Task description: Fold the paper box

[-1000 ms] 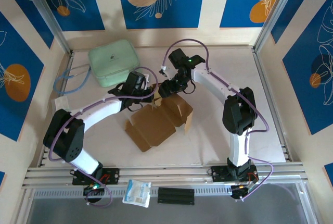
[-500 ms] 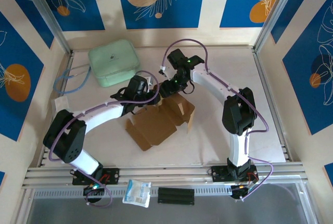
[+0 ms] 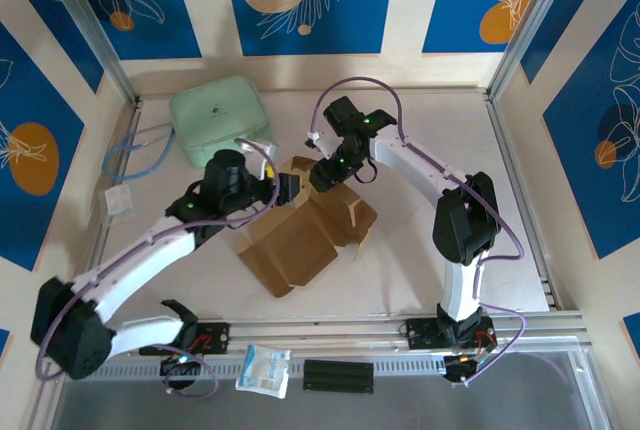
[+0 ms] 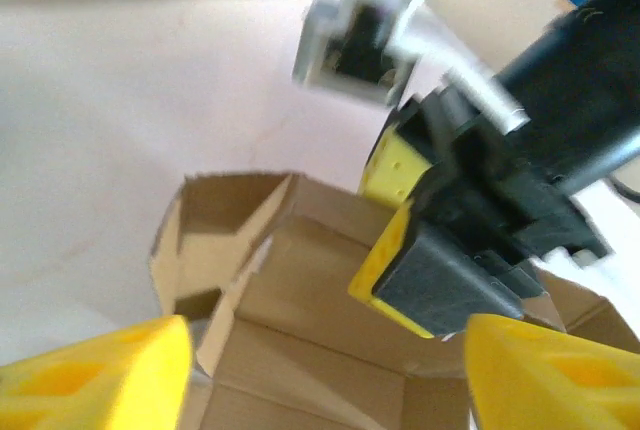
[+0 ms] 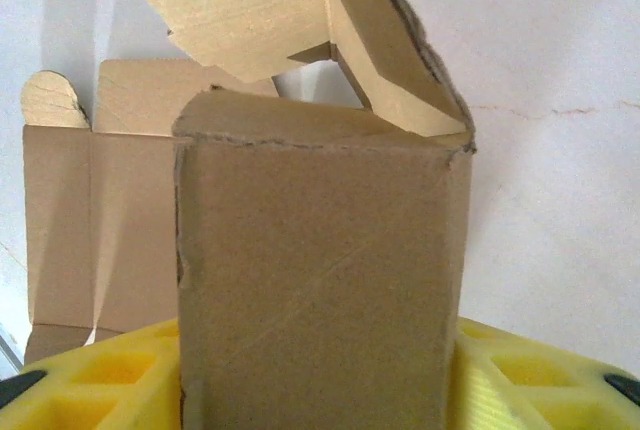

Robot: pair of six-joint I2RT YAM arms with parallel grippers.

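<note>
Brown kraft paper box (image 3: 300, 235), partly folded: one panel raised, clamped by right gripper (image 5: 320, 380); left gripper (image 4: 330, 375) wide apart, empty; near panels unfolded.

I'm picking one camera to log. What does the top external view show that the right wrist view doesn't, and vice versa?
Top external adds the mint-green pouch at far left and the open left gripper beside the paper box. Right wrist adds a close look at a box panel standing between the yellow fingers of the right gripper. Both show the box, partly folded.
</note>
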